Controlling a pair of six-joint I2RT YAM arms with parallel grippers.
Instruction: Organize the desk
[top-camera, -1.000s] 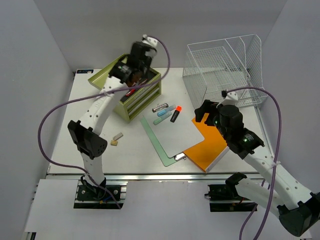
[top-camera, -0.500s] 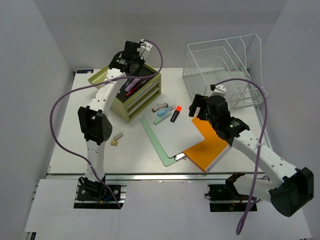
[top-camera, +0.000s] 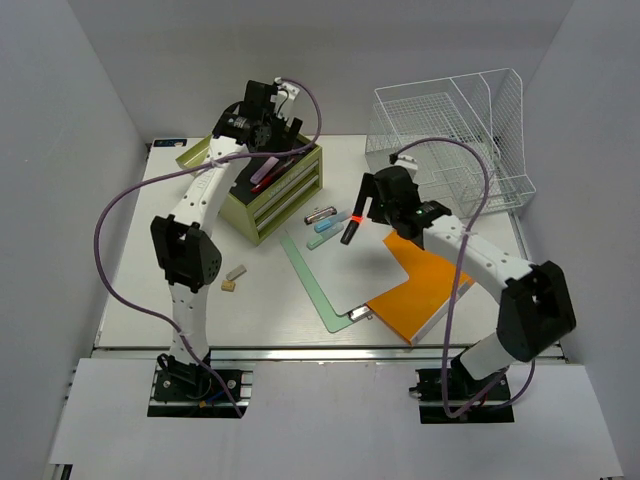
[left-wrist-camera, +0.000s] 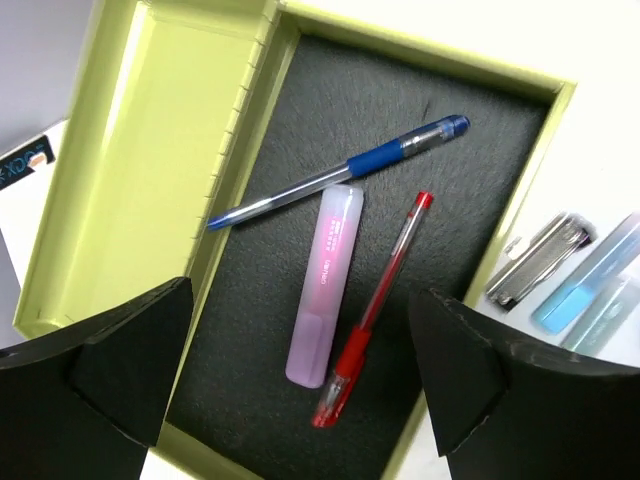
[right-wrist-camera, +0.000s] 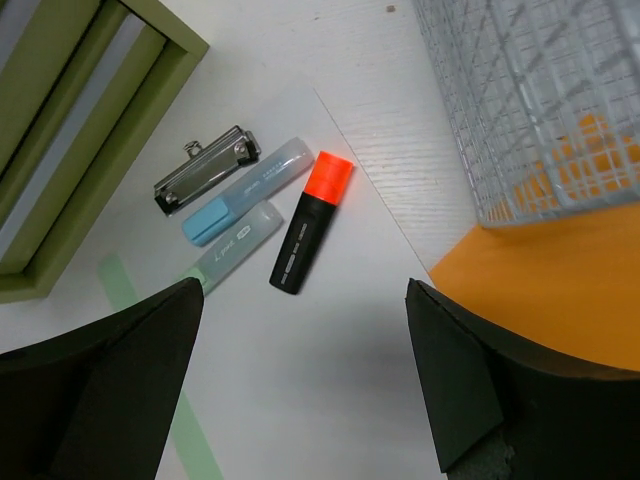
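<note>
Right now I am holding the left gripper (left-wrist-camera: 300, 375) above the open top tray of the green drawer box (top-camera: 268, 200), fingers spread with nothing between them; a pink highlighter (left-wrist-camera: 325, 285), a blue pen (left-wrist-camera: 340, 172) and a red pen (left-wrist-camera: 375, 310) are lying in that tray. To the right of the box I am hanging the right gripper (right-wrist-camera: 300, 390), fingers also spread and empty, over the orange-capped marker (right-wrist-camera: 311, 222). I am judging that marker to be the next pick; I am planning to turn the wrist so the pads close across its narrow sides and to drop straight down. A pale highlighter (right-wrist-camera: 232, 244) is lying just beside it on the box side, so I am allowing little margin there. The wire rack (right-wrist-camera: 540, 100) is crowding the side away from the box; the white sheet (right-wrist-camera: 330, 400) is offering open room nearer me. The desk (top-camera: 140, 260) is stretching out beneath the box and everything around it.
</note>
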